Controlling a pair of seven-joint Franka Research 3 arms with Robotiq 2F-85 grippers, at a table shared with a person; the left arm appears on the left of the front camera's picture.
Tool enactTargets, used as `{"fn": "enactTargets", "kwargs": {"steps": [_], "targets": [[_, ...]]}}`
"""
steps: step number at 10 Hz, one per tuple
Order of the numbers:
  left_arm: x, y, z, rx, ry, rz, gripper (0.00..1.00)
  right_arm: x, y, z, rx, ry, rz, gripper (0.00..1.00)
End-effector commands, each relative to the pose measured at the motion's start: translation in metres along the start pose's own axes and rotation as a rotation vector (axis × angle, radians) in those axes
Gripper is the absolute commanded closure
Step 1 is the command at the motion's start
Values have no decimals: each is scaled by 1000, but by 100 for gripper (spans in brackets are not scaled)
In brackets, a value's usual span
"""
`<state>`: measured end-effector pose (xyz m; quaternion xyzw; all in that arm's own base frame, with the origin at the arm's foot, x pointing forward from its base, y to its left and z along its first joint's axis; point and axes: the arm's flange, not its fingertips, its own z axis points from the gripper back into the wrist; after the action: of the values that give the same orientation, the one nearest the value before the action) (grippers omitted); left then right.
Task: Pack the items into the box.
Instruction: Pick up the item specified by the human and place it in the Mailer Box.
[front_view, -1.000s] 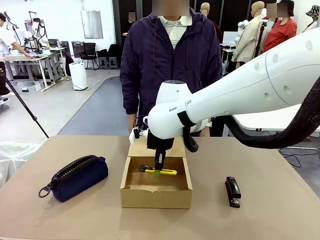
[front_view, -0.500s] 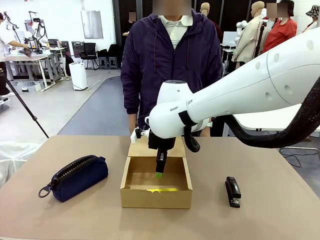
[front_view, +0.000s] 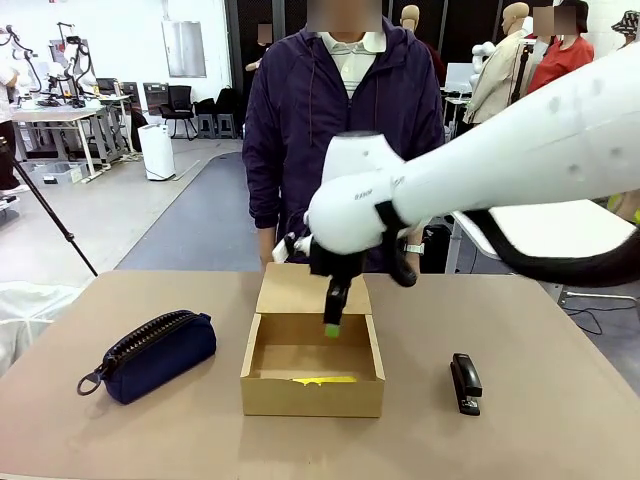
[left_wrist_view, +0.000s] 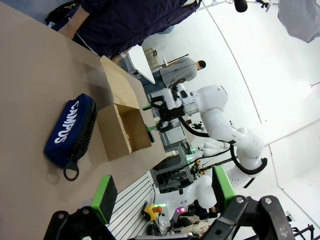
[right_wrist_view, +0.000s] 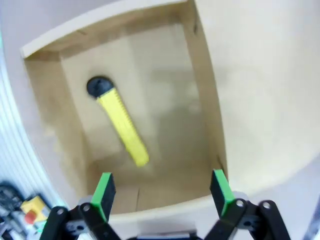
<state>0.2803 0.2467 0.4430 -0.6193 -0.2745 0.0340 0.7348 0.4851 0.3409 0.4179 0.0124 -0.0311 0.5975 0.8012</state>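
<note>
The tan box (front_view: 312, 394) stands open mid-table with its flap lid (front_view: 300, 296) folded back. The slim yellow tool (front_view: 322, 380) lies flat on the box floor; in the right wrist view the yellow tool (right_wrist_view: 122, 127) rests slantwise, its black end toward the far wall. My right gripper (front_view: 332, 318) hangs above the box, open and holding nothing, and the right gripper (right_wrist_view: 162, 190) frames the box (right_wrist_view: 210, 110) from above. The black stapler (front_view: 465, 383) lies on the table right of the box. My left gripper (left_wrist_view: 162, 192) is open, high and well off from the box (left_wrist_view: 122, 131).
A navy zipped pouch (front_view: 150, 353) lies left of the box; the pouch (left_wrist_view: 70, 131) reads "CAMPUS" in the left wrist view. A person (front_view: 340, 130) in a dark jacket stands at the table's far edge, just behind the flap. Bare tabletop (front_view: 560, 340) lies around the stapler.
My right gripper opened and let go of the yellow tool, which dropped onto the box floor. The gripper then rose a little above the box.
</note>
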Motion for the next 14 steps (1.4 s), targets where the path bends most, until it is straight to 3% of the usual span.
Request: {"fn": "enactTargets", "kwargs": {"steps": [1,2,3,4,6,7,8,10,11,12,13,14], "targets": [[-1,-2,1,-10,2,-5,0,-71,13,63,48,-45,-113,0],[-1,-2,1,-10,2,-5,0,-124,13,88,85,-114,-217,0],[-1,-2,1,-10,2,-5,0,-185,16,111,129,-191,-412,0],[-1,-2,1,-10,2,-5,0,-232,19,126,291,-293,-561,0],[-1,-2,1,-10,2,-5,0,-328,20,141,486,-769,-870,0],[-1,-2,1,-10,2,-5,0,-369,18,136,621,-1018,-934,0],[-1,-2,1,-10,2,-5,0,-406,12,122,749,-1251,-905,0],[-1,-2,1,-10,2,-5,0,-446,1,89,905,-1488,-916,0],[-1,-2,1,-10,2,-5,0,-455,-5,73,903,-1528,-944,0],[-1,-2,1,-10,2,-5,0,-451,-8,68,795,-1481,-1006,0],[-1,-2,1,-10,2,-5,0,-467,5,88,777,-1075,-944,0],[-1,-2,1,-10,2,-5,0,-467,5,88,777,-1075,-944,0]]}}
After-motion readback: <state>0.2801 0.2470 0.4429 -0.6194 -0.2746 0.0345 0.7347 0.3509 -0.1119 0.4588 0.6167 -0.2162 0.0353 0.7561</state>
